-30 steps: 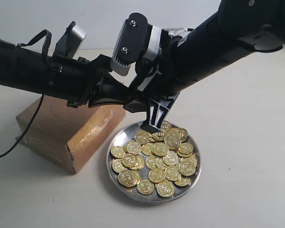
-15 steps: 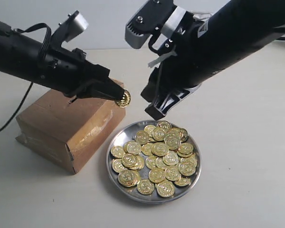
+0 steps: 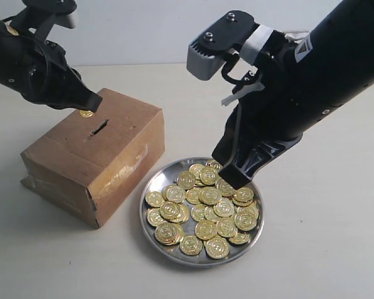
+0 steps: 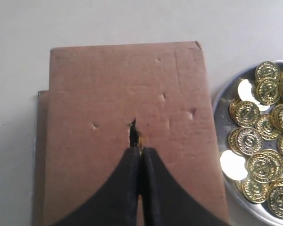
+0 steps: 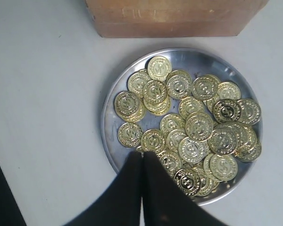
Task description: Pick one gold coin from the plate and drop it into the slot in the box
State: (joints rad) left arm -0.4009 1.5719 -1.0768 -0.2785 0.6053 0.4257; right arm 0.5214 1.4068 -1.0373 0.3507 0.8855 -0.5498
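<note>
The left tool (image 3: 90, 104) hangs over the top of the brown cardboard box (image 3: 121, 163), its two dark fingers clamped on a single gold coin (image 3: 85, 113). In the left wrist view only a thin gold sliver of that coin shows between the fingertips, right at the near end of the slot (image 4: 132, 131). The exterior view shows the coin just above the box top and a little to the far side of the slot, a short dark slit with ragged edges. Whether the coin touches the cardboard cannot be told. The box sits on the pale worktop (image 3: 324, 249), just beside the round silver plate (image 3: 144, 215), which is heaped with many more gold coins (image 3: 207, 205), some overlapping. The right tool (image 3: 232, 180) hovers high over the far part of the plate, above the coins there. In the right wrist view its fingers are pressed together, with only a hairline seam between them, above the plate's rim and the coins nearest it.
</note>
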